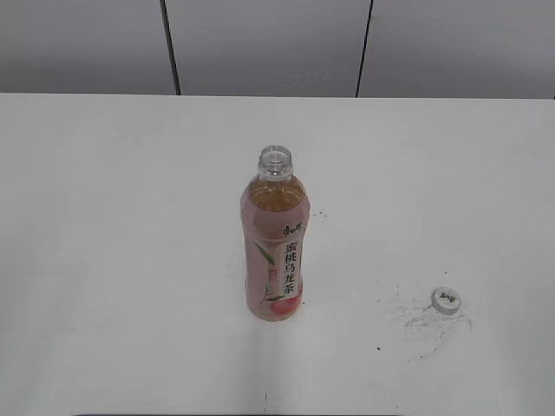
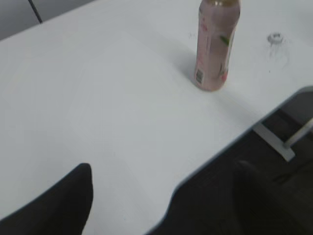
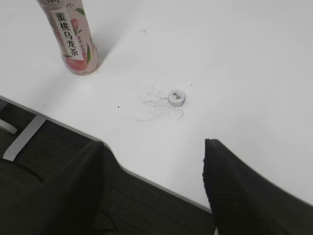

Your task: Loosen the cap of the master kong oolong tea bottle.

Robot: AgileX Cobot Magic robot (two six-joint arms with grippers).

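Note:
The master kong oolong tea bottle (image 1: 275, 243) stands upright in the middle of the white table (image 1: 121, 225), its neck open with no cap on it. It also shows in the left wrist view (image 2: 214, 46) and the right wrist view (image 3: 72, 39). The cap (image 1: 447, 300) lies flat on the table to the bottle's right, among dark scuff marks; it also shows in the left wrist view (image 2: 276, 37) and the right wrist view (image 3: 176, 98). My left gripper (image 2: 161, 196) is open and empty over the table's near edge. My right gripper (image 3: 154, 169) is open and empty, near the edge, short of the cap.
The table's front edge (image 3: 146, 178) runs under both grippers, with dark floor below. A white table leg brace (image 2: 274, 142) shows under the edge. Grey wall panels (image 1: 269, 43) stand behind the table.

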